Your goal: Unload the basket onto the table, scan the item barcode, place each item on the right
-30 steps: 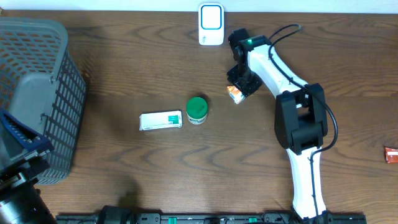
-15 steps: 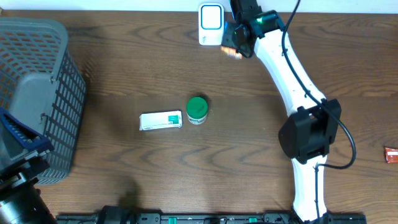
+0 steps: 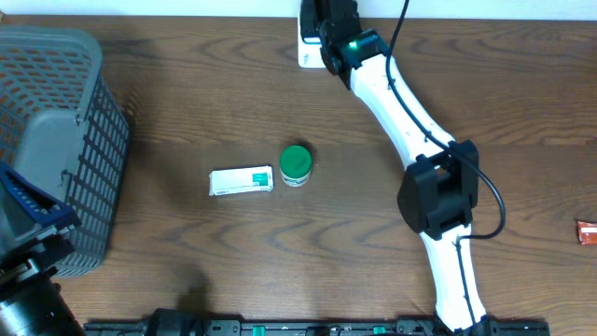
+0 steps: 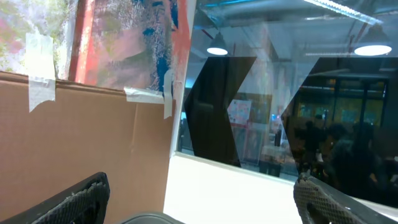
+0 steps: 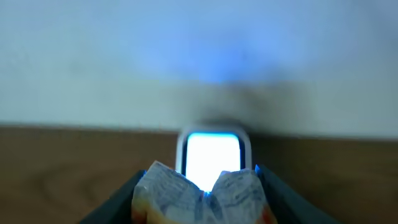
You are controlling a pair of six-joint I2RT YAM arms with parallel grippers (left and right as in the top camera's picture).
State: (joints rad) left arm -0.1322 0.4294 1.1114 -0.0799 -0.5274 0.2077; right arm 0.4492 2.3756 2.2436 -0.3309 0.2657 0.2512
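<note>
the right gripper [image 5: 200, 191] pinches a small packet [image 5: 202, 194] and holds it just in front of the lit scanner [image 5: 212, 154] at the far edge of the table [image 3: 187, 84]. the left gripper [image 4: 200, 186] is spread wide, facing away from the table. a white box [image 3: 242, 181] and a green tub [image 3: 297, 164] lie just beside each other mid-table, with a basket [image 3: 56, 140] at the left.

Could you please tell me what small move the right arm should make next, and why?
Probably ease the packet slightly closer to the scanner and hold it steady: the right end effector grips the packet just before the scanner's lit window, so a reading seems near.
</note>
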